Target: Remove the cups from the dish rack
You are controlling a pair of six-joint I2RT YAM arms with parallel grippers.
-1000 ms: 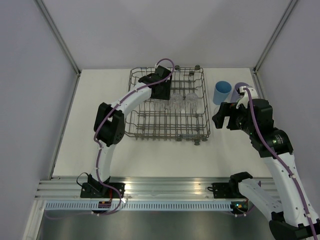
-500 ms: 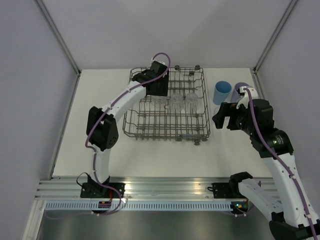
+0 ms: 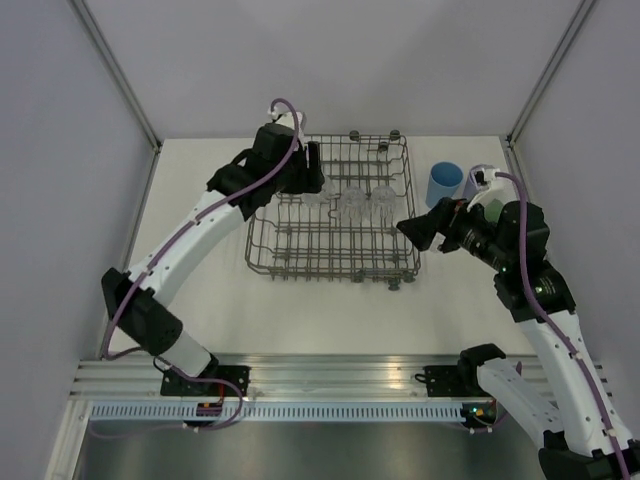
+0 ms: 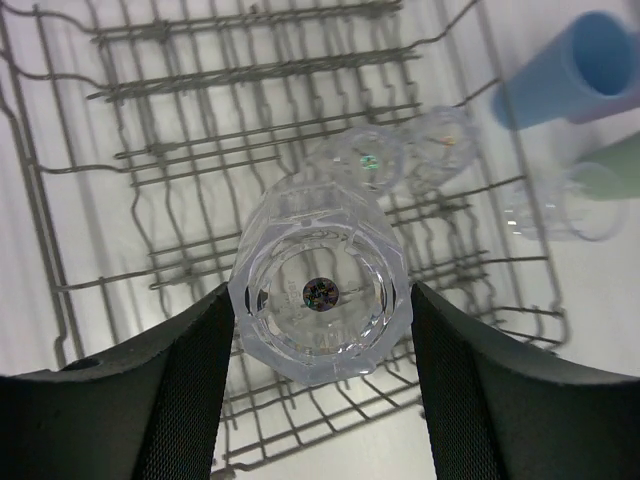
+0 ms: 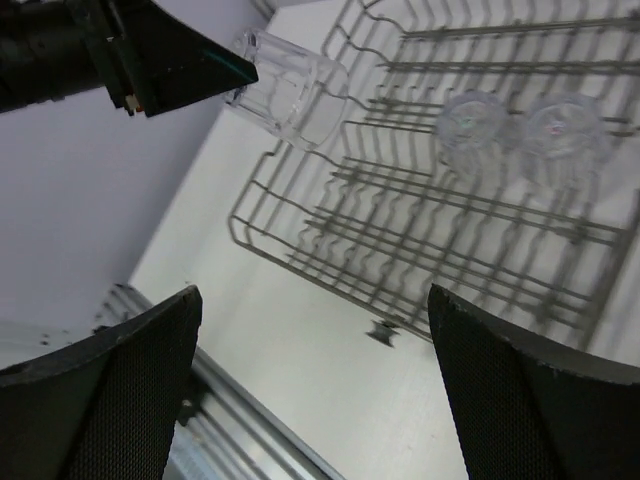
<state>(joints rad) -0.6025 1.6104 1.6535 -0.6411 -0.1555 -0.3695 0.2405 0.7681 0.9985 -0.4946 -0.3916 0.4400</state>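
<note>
At the left, the left hand (image 3: 306,172) is clamped on a clear faceted plastic tumbler (image 5: 295,95), one pad on each side of its wall, holding it in the air over the far-left part of the large grey wire dish rack (image 3: 335,270). It looks lifted high enough to pass over the tines and rim on its way out.

Two more clear tumblers (image 5: 470,125) (image 5: 565,125) stand upside down side by side among the rack's tines, probably set there to drain, and have yet to be unloaded.

The right hand (image 3: 412,227) hovers with its fingers wide apart and empty at the rack's right edge, seemingly ready to reach in.

Right of the rack, on the white worktop (image 3: 330,310), stand a tall blue plastic cup (image 3: 443,183), a light green one (image 4: 620,160) and a clear one (image 4: 570,205), close together as unloaded cups.
</note>
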